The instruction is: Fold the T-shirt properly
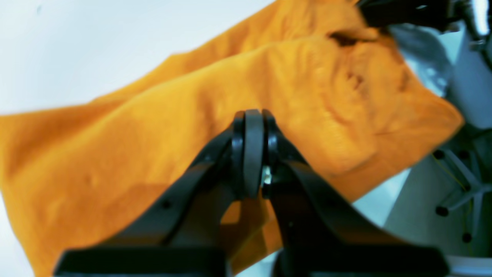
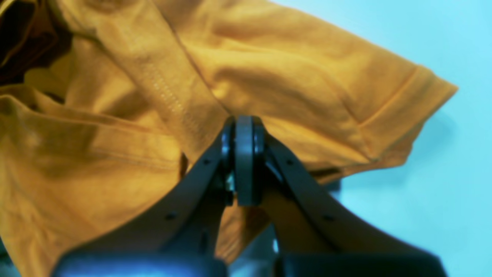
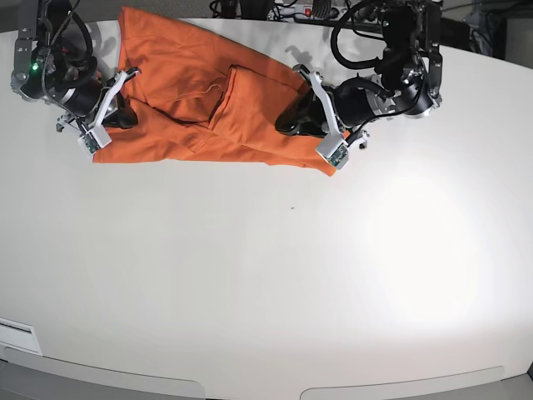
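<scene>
The orange T-shirt [image 3: 191,92] lies crumpled and partly folded over itself at the far side of the white table [image 3: 291,275]. My left gripper [image 3: 287,125] sits at the shirt's right part. In the left wrist view its jaws [image 1: 253,115] are pressed together on the orange cloth [image 1: 288,84], which looks lifted and blurred. My right gripper [image 3: 125,117] is at the shirt's left edge. In the right wrist view it [image 2: 244,119] is shut on the cloth beside a hemmed sleeve [image 2: 384,100] that hangs just above the table. The neckline and tag are not clearly visible.
Cables and equipment [image 3: 291,10] run along the table's back edge. A chair base [image 1: 461,188] on the floor shows past the table edge in the left wrist view. A white label [image 3: 17,333] sits at the front left.
</scene>
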